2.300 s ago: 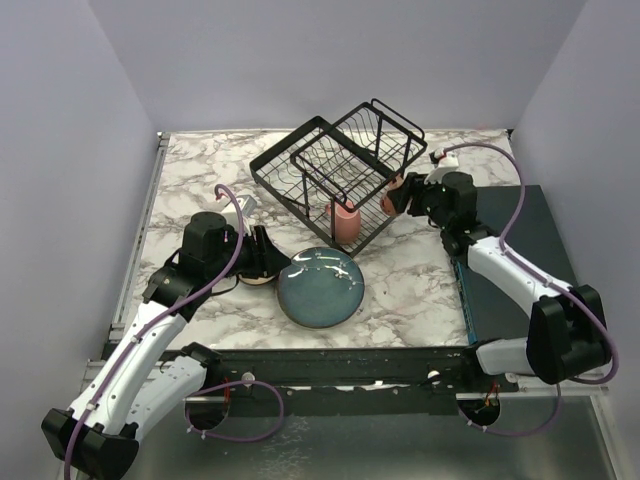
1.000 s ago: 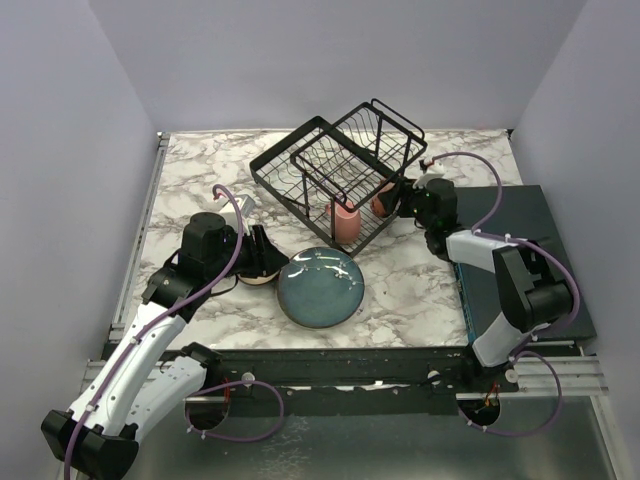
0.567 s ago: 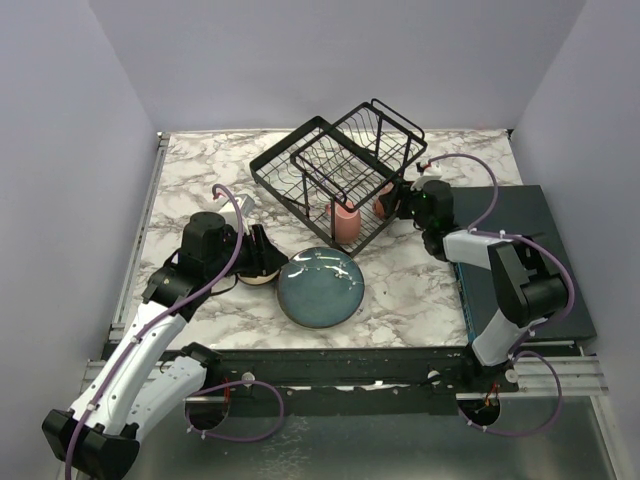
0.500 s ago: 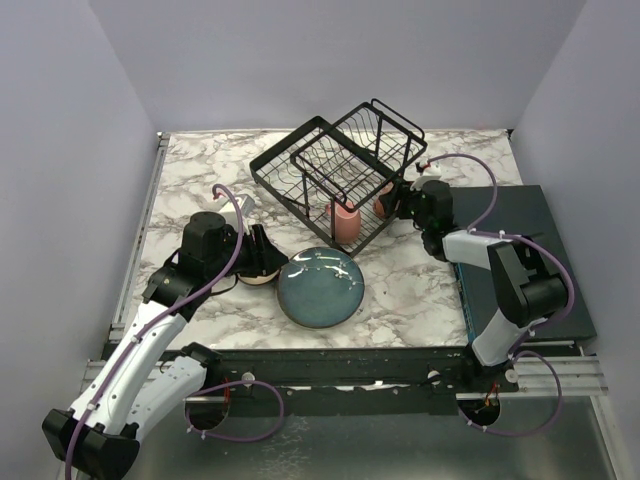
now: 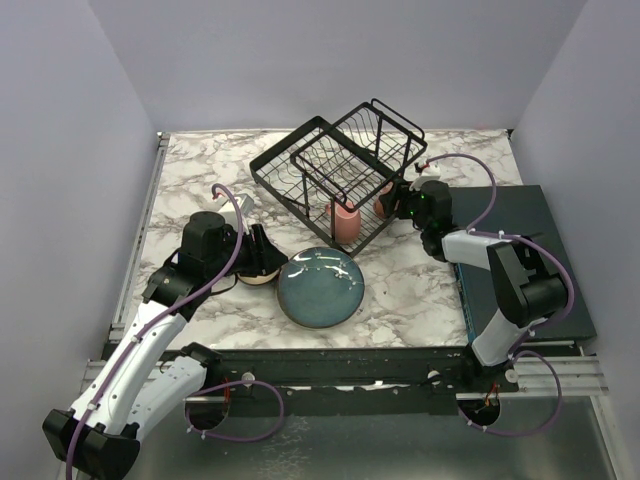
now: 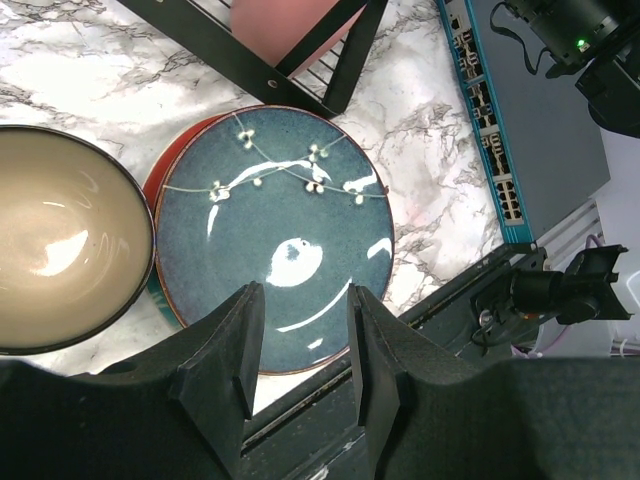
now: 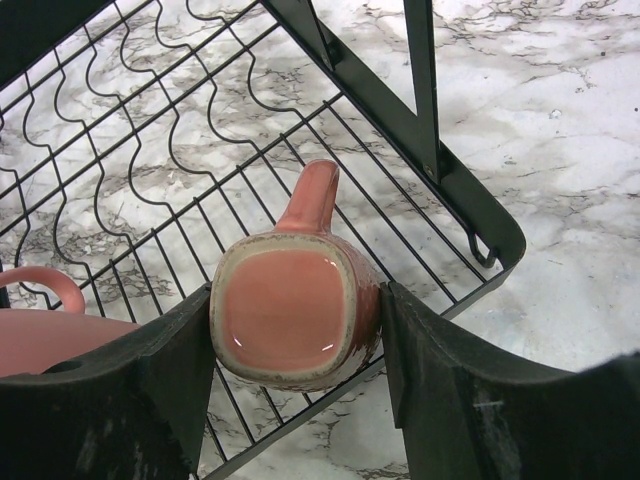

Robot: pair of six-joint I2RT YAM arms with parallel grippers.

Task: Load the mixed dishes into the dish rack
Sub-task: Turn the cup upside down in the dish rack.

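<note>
Currently gripped: pink mug [image 7: 288,318], pinched across its body by the right gripper [image 7: 295,350], base towards the camera, handle pointing away.
Mug's place: at the lower tray of the dish rack [image 7: 440,170], beside the other pink mug [image 7: 60,335]; resting on the wires or just above them, I cannot tell.
Handling: glazed ceramic, probably light, stiff, slippery and easily chipped; a pinch across the body looks surer than one on the handle.
Left gripper [image 6: 300,375]: fingers apart, empty, over the blue plate [image 6: 280,220], which lies on a red plate [image 6: 165,170] beside the tan-lined bowl [image 6: 60,250].
Writing: none readable.
</note>
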